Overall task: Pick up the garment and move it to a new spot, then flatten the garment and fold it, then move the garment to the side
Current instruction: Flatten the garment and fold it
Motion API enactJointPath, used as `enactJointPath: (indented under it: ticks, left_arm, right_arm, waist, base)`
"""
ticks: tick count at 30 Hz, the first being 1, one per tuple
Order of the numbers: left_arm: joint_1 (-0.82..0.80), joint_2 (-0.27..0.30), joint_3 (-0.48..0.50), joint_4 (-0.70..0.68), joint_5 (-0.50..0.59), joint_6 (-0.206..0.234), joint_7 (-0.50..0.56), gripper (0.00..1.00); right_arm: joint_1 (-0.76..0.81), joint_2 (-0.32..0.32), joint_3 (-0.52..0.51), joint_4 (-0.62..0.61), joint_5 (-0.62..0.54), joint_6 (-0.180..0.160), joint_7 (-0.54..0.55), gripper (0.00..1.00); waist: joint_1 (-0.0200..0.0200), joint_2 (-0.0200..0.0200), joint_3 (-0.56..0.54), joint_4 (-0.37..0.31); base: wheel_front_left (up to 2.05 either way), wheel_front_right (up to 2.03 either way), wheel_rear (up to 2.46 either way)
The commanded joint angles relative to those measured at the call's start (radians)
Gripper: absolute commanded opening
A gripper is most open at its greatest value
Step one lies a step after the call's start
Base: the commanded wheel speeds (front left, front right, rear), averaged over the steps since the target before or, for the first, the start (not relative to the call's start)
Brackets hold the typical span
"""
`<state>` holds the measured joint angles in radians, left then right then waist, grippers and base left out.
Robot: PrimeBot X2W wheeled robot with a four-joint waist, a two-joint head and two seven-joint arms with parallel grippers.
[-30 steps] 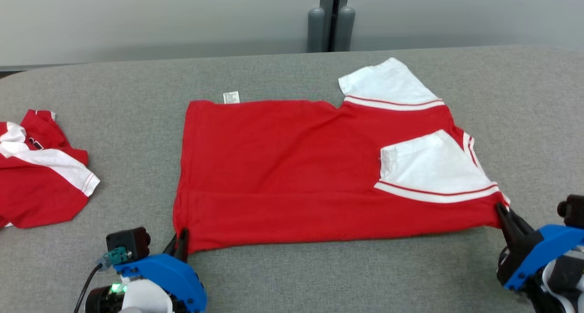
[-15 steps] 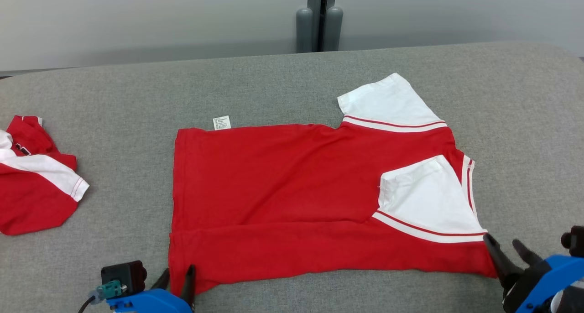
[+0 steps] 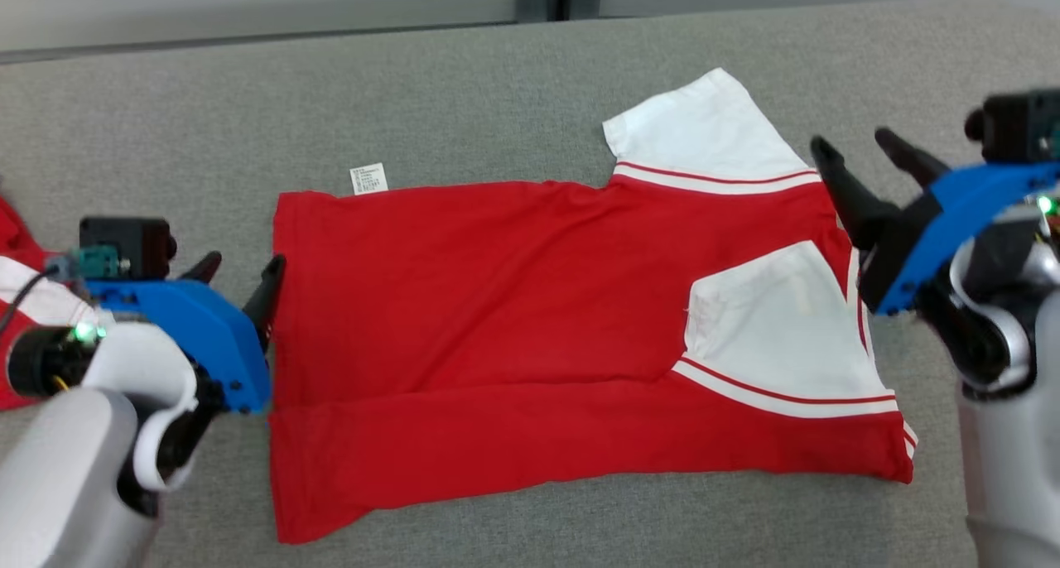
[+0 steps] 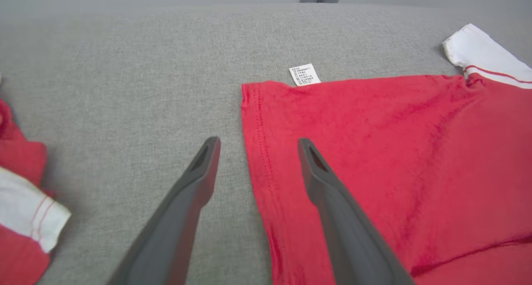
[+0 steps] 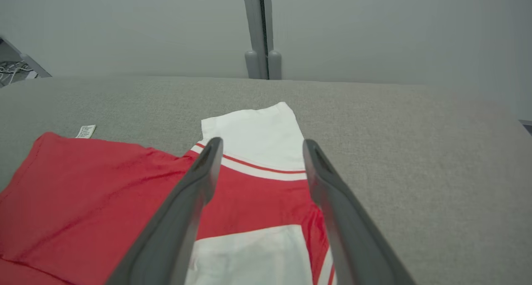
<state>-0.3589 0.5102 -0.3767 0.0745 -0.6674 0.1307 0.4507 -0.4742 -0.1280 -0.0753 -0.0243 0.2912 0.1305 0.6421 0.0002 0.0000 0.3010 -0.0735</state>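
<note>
The garment (image 3: 497,303), a red shirt with white sleeves, lies spread on the grey table (image 3: 497,79), free of both grippers. One white sleeve (image 3: 778,320) is folded onto the body and the other (image 3: 704,129) sticks out at the far side. A crease runs along its near strip. My left gripper (image 3: 242,263) is open at the shirt's left edge, and in the left wrist view the left gripper (image 4: 257,143) straddles the hem of the garment (image 4: 374,152). My right gripper (image 3: 853,142) hangs open above the right edge, over the far sleeve (image 5: 253,131) between its fingers (image 5: 199,181).
A second red and white garment (image 3: 21,282) lies crumpled at the table's left edge, behind my left arm, also in the left wrist view as the second garment (image 4: 20,185). A white label (image 3: 368,179) pokes out at the shirt's far hem. A grey wall with a post (image 5: 262,65) stands behind the table.
Both grippers opened and let go of the shirt's near corners, then lifted and moved farther along its left and right edges. The head camera tilted down.
</note>
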Motion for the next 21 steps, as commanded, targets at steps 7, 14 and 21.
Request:
enactJointPath:
  ticks: [7, 14, 21]
  left_arm:
    - [-0.251, 0.073, -0.02, 0.144, -0.017, -0.106, 0.166, 1.0]
    - [-0.376, 0.09, -0.05, 0.21, -0.033, -0.157, 0.294, 1.0]
    - [-0.41, 0.059, -0.048, 0.229, -0.054, -0.157, 0.299, 1.0]
  right_arm:
    - [-0.335, -0.038, 0.13, 0.224, 0.036, 0.001, -0.016, 1.0]
    - [-0.489, -0.02, 0.149, 0.342, 0.072, 0.001, -0.09, 1.0]
    - [-0.537, -0.016, 0.17, 0.411, 0.096, 0.001, -0.133, 1.0]
  waist:
    - [-0.0002, 0.0, 0.094, -0.025]
    - [-0.0002, 0.0, 0.158, -0.031]
    - [-0.0002, 0.0, 0.204, -0.045]
  base:
    - [0.0, 0.0, 0.0]
    - [0.0, 0.0, 0.0]
    - [0.0, 0.0, 0.0]
